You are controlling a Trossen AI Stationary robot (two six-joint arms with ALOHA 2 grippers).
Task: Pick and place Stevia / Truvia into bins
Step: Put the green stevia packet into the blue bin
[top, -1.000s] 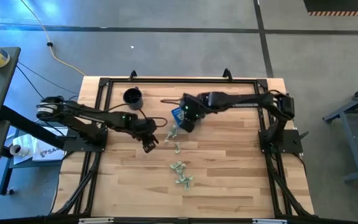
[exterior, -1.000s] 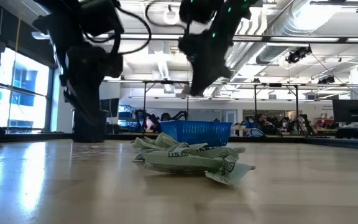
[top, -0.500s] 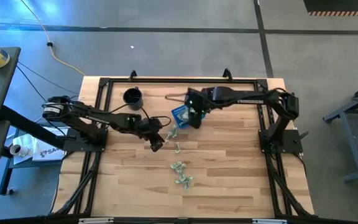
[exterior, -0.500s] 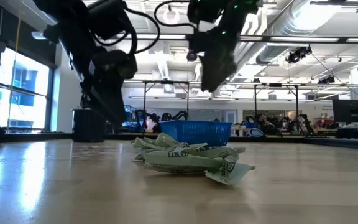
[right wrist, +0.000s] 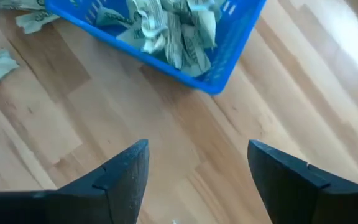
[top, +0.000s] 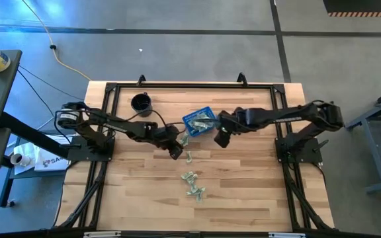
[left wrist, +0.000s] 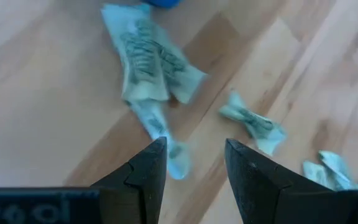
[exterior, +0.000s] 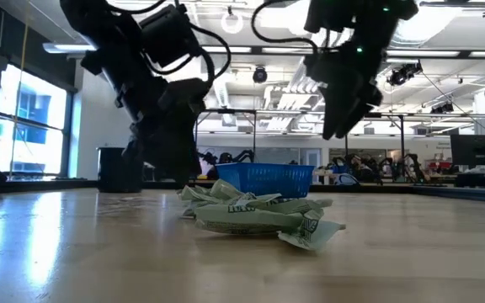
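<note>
The left pincer (top: 176, 153) is held open and empty over loose packets (left wrist: 143, 62) beside the blue basket (top: 199, 121); a pick is judged in hand, needing descent and closure; the right pincer (top: 221, 140), open and empty, stands just beside the basket, which holds packets; more lie mid-desk (top: 243, 178).

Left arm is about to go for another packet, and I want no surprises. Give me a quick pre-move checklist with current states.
1. Left end effector open and empty: ok.
2. Loose packets on the wood ahead of its fingers: ok.
3. Right end effector open, nothing held: ok.
4. Right end effector clear of the blue basket, off to the basket's side in the high view: ok.
5. Basket upright with packets inside: ok.
6. More packets left nearer the table's front edge: ok, work remains.
7. Exact height of the left end effector above the table: cannot tell.
</note>
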